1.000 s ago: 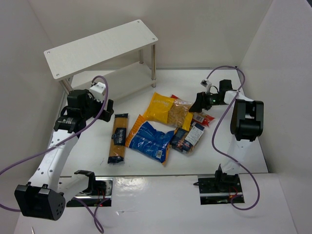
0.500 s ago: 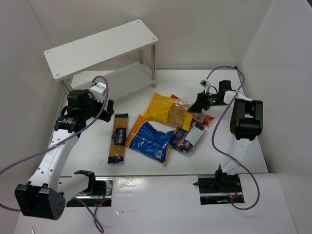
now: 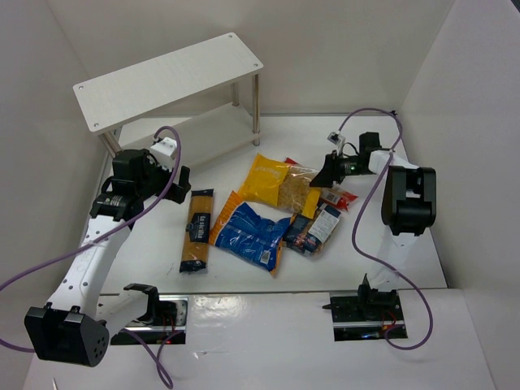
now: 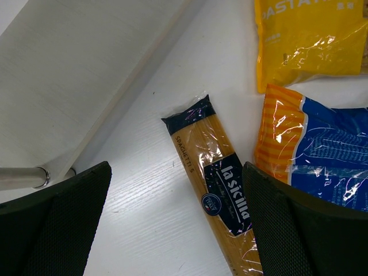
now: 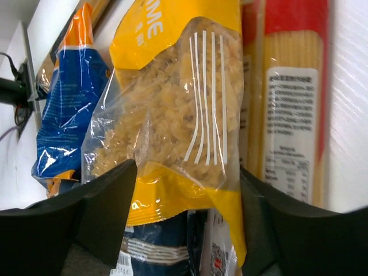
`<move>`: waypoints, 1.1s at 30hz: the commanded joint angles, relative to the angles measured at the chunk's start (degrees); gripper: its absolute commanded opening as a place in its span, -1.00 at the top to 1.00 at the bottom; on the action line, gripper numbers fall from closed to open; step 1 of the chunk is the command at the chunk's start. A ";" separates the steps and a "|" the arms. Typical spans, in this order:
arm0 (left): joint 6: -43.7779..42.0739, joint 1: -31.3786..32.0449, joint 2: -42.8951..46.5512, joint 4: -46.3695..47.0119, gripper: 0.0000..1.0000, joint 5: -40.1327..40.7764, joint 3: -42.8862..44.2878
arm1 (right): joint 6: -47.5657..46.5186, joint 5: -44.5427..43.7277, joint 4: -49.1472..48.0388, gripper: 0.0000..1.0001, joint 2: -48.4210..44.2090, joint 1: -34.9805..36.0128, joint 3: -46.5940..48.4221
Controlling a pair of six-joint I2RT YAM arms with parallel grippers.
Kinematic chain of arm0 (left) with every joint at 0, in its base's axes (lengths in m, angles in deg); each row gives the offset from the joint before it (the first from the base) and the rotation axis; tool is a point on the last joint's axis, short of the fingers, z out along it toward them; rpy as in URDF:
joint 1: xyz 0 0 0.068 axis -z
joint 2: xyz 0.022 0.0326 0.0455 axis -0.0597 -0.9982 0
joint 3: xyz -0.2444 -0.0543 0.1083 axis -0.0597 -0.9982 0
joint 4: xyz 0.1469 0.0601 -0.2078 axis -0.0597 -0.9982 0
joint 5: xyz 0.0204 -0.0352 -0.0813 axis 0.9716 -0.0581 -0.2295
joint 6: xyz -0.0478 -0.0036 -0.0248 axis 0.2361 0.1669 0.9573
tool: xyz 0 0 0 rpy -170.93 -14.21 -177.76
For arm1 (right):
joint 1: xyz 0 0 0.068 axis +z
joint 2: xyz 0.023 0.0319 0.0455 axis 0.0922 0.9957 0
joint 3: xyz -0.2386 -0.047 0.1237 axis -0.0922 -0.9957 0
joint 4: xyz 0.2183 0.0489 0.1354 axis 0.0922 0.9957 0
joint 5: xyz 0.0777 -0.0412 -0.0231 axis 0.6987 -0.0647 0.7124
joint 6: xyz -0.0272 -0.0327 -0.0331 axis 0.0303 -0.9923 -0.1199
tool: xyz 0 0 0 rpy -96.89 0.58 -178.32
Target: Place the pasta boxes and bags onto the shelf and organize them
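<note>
White tabletop (image 3: 154, 236): left gripper (image 4: 176, 167) is held spread wide above the spaghetti packet (image 4: 215, 184); right gripper (image 5: 187, 167) is spread, unclenched, either side of the yellow pasta bag (image 5: 172, 103).

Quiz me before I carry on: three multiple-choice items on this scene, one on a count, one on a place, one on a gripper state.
1. How many packages lie on the table?
A three
B five
C seven

2. Where is the spaghetti packet?
A left of the blue bag
B on top of the blue bag
C right of the blue bag

3. What state is the left gripper in?
A shut on the spaghetti packet
B open
C shut and empty

Answers:
1 B: the top view shows five packages.
2 A: the blue bag is on its right in the top view.
3 B: its fingers stand wide apart above the packet.
</note>
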 commanded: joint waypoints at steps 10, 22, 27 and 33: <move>-1.96 0.04 0.07 0.53 -1.00 -2.16 -0.12 | -0.09 -3.22 4.34 1.00 -0.58 9.23 4.43; -1.96 0.04 0.69 0.53 -1.00 -1.02 -0.12 | 13.72 -7.47 0.12 1.00 -25.44 19.25 12.59; -1.96 0.04 1.83 0.53 -1.00 -1.02 -0.64 | 19.87 3.00 -3.65 1.00 -27.64 19.25 11.46; -2.49 0.04 2.89 0.53 -1.00 -3.22 -0.64 | 21.63 5.82 -3.66 1.00 -27.12 20.40 13.56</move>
